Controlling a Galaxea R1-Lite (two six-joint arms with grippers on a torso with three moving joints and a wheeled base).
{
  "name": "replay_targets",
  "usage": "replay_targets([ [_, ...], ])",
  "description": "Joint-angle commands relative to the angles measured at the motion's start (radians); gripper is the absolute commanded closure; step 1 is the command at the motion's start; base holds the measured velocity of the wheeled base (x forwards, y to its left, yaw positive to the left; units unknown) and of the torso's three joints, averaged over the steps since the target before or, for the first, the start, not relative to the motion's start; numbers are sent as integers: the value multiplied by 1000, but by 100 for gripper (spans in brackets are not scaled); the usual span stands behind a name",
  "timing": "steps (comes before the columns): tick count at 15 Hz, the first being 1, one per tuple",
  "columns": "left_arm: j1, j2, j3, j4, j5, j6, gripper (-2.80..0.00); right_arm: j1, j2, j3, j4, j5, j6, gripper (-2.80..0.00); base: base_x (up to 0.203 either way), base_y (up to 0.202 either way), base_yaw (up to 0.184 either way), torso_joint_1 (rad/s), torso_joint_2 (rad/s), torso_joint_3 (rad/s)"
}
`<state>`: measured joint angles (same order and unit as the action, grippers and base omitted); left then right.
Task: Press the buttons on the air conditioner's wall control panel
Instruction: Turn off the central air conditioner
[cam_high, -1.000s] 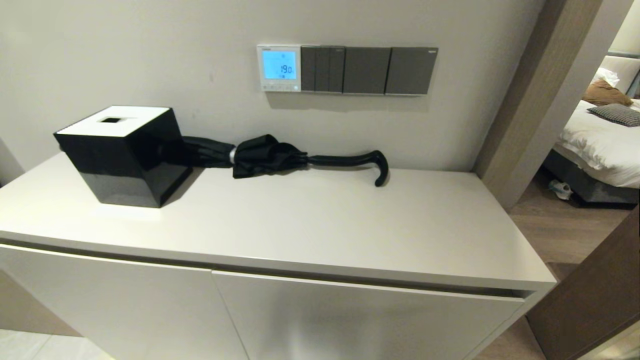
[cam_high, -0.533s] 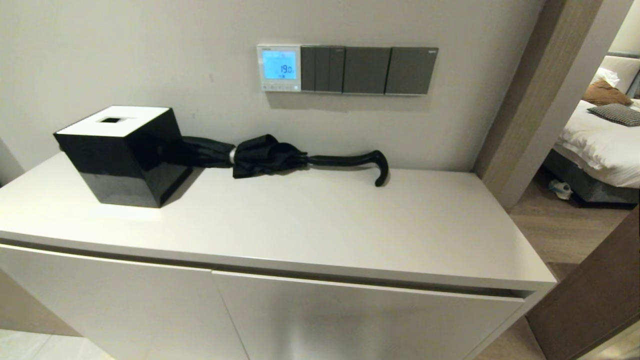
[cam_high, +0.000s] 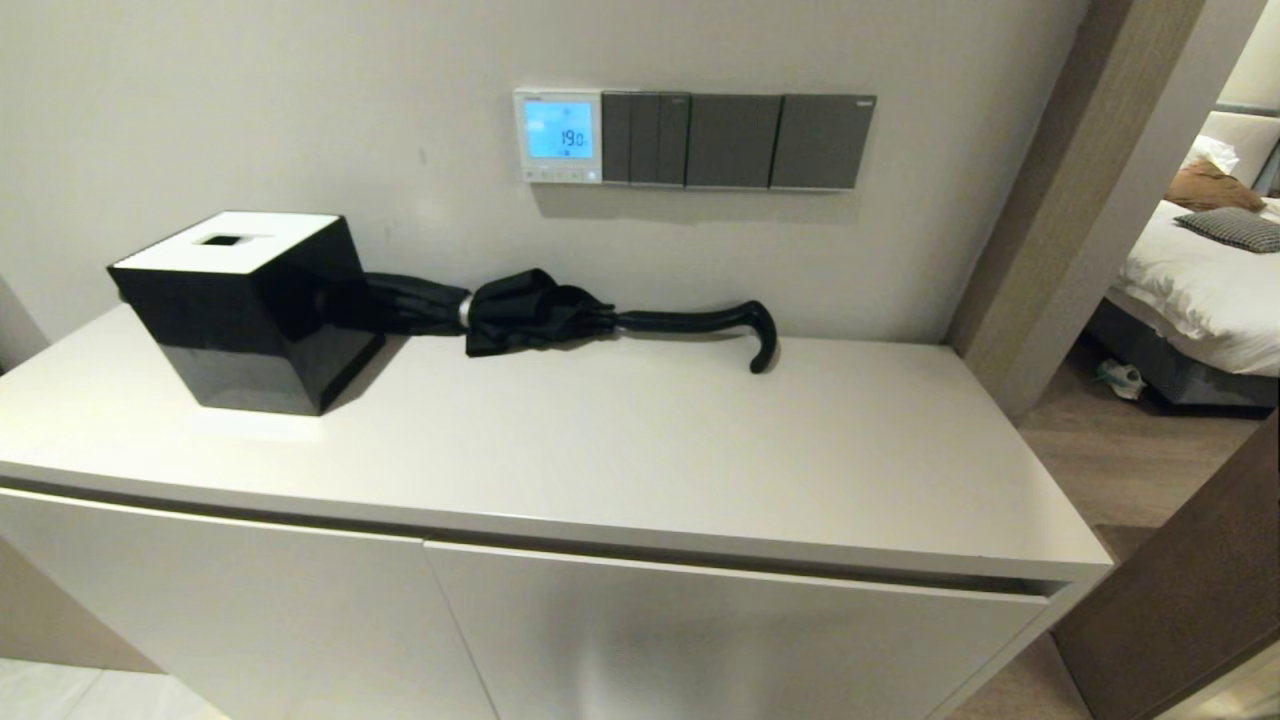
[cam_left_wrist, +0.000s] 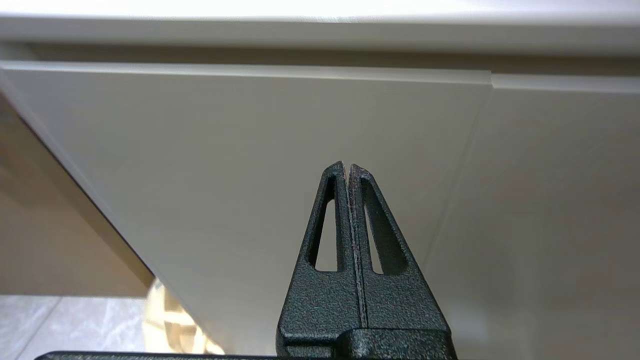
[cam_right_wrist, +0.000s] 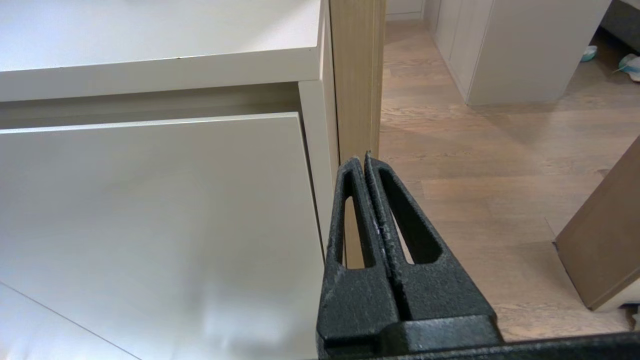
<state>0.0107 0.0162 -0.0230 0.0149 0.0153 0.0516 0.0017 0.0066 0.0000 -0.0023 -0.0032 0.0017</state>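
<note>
The air conditioner's wall control panel is a small white-framed thermostat on the wall above the cabinet, its screen glowing light blue with digits. The buttons are a row of tiny pale ones along its bottom edge. Neither gripper shows in the head view. My left gripper is shut and empty, low in front of the cabinet door. My right gripper is shut and empty, low by the cabinet's right front corner.
Dark grey switch plates sit right of the thermostat. On the cabinet top stand a black tissue box at the left and a folded black umbrella against the wall. A doorway with wooden floor opens at the right.
</note>
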Motion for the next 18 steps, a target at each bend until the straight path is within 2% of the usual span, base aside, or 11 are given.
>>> replay_targets([
  [1, 0, -16, 23, 8, -15, 6, 0, 0, 0, 3, -1, 0, 0, 0, 0, 0, 0, 0, 0, 0],
  [6, -3, -15, 23, 2, -24, 19, 0, 0, 0, 3, -1, 0, 0, 0, 0, 0, 0, 0, 0, 0],
  [12, -8, -13, 23, 0, -20, -29, 0, 1, 0, 3, -1, 0, 0, 0, 0, 0, 0, 0, 0, 0],
  [18, -8, -12, 23, 0, -20, -32, 0, 0, 0, 3, -1, 0, 0, 0, 0, 0, 0, 0, 0, 0],
])
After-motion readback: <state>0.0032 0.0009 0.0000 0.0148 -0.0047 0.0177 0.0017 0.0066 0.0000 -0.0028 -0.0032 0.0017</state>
